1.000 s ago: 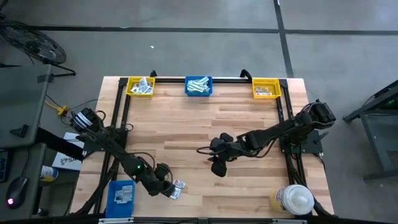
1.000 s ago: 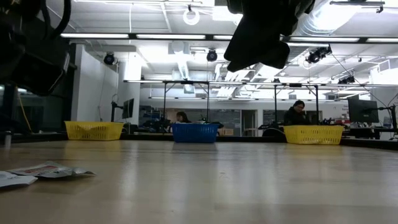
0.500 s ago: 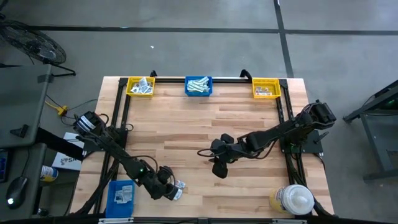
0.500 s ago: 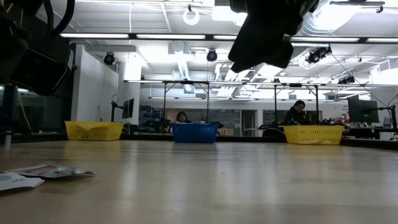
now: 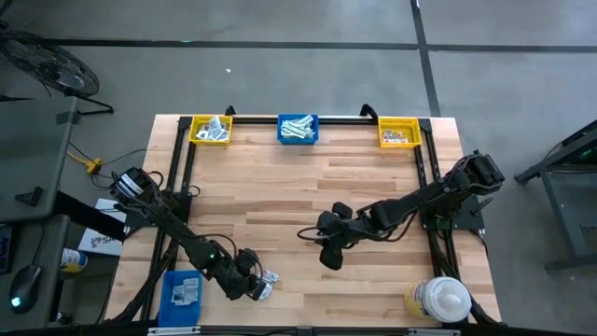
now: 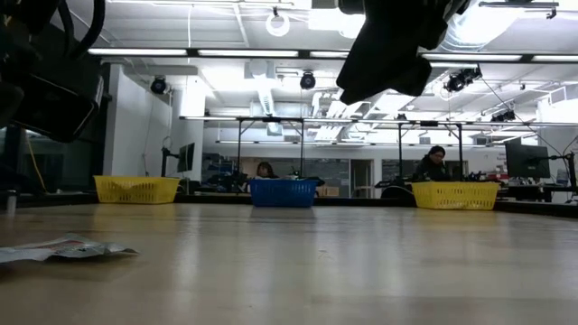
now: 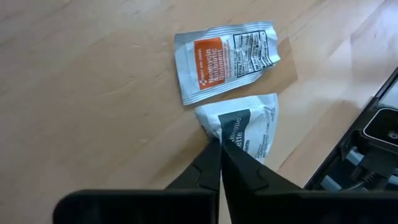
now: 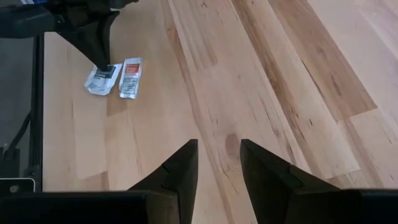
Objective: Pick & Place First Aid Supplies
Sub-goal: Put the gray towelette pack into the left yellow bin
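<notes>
Currently the left end effector (image 7: 219,144) pinches a dark-labelled packet (image 7: 245,124) on the tabletop (image 7: 93,93). Right end effector (image 8: 217,151) hovers with its fingers apart, holding nothing.

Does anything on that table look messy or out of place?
Only slightly. Two packets lie loose near the table's front left corner: an orange-labelled packet flat, and a dark-labelled packet crumpled, its corner pinched in the left gripper. The right gripper hovers mid-table holding nothing.
</notes>
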